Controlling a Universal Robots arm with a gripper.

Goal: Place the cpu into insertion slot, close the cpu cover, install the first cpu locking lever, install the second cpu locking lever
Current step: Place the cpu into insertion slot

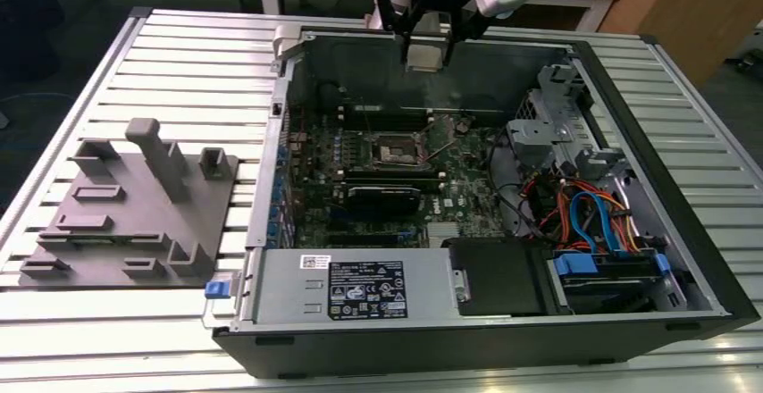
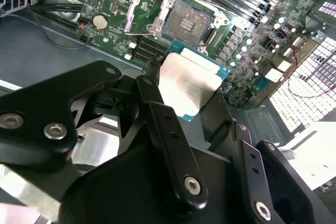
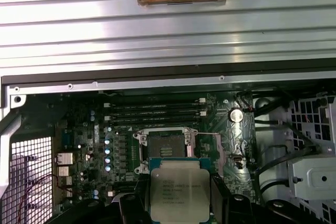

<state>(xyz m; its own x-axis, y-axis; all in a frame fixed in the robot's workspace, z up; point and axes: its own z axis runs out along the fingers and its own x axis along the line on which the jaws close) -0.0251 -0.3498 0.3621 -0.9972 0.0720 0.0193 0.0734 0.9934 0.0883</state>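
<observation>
My gripper [image 1: 427, 52] hangs over the far wall of the open computer case, shut on the cpu [image 2: 190, 83], a flat square chip with a dull silver top held by its edges. The cpu [image 3: 178, 188] also appears in the first wrist view between the black fingers [image 3: 229, 208]. Below and ahead on the green board lies the insertion slot [image 1: 394, 151], a dark square socket, bare inside [image 2: 187, 21] [image 3: 164, 148]. The cpu cover [image 2: 143, 4] is swung open beside the socket. I cannot tell the locking levers apart from the socket's metalwork.
The case [image 1: 477, 339] lies on a slatted metal table [image 1: 179, 45]. Long black memory slots [image 3: 152, 113] run beside the socket. Cables and a drive cage [image 1: 596, 214] fill the exterior view's right. A grey fixture [image 1: 131, 205] stands on the exterior view's left.
</observation>
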